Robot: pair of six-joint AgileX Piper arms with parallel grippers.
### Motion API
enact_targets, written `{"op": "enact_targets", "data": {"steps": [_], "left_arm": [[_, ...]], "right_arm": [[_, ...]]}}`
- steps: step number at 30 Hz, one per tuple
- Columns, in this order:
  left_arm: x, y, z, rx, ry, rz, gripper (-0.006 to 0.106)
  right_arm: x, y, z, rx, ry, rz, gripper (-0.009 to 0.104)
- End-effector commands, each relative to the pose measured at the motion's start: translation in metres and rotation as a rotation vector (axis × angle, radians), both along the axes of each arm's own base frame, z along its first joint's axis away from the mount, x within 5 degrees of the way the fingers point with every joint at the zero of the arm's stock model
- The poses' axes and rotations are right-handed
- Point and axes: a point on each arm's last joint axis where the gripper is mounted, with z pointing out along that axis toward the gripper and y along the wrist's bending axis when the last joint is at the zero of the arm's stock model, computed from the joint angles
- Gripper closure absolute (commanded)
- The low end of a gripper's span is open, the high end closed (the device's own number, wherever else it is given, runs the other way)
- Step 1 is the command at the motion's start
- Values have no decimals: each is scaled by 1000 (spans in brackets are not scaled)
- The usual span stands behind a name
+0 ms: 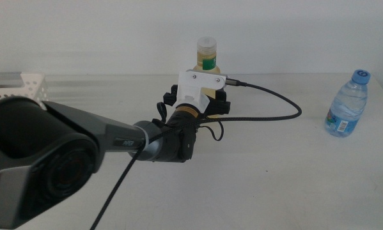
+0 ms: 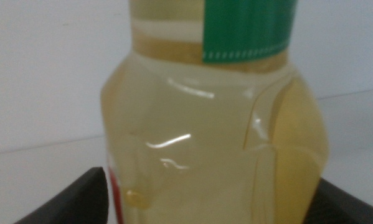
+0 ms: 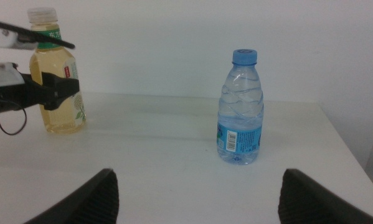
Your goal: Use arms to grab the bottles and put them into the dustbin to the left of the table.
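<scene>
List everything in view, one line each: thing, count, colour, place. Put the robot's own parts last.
yellow-liquid bottle: one, clear with white cap and green label, upright at the table's far middle, between the left gripper's jaws.
water bottle: one, clear with blue cap, upright at the table's right side.
dustbin: one, white and perforated, only a corner visible at the far left.
table: one, white, beneath everything.
left gripper: one, black with white housing, at the yellow-liquid bottle, jaws on either side of it.
right gripper: one, dark, open, waiting back from the water bottle.
</scene>
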Motion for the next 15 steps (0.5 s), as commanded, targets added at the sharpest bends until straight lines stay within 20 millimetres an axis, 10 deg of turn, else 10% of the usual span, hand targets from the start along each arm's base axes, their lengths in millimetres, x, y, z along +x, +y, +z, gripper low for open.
{"op": "enact_targets", "data": {"steps": [1, 10, 14, 15], "left_arm": [[7, -3, 43, -78, -163, 20, 10], [14, -9, 47, -72, -197, 16, 36], [13, -9, 46, -76, -191, 17, 70], [9, -9, 48, -69, -179, 12, 106]], "right_arm": [[-2, -1, 11, -3, -115, -8, 28], [-2, -1, 11, -3, -115, -8, 28], [-2, -1, 11, -3, -115, -8, 28], [-2, -1, 11, -3, -115, -8, 28]]}}
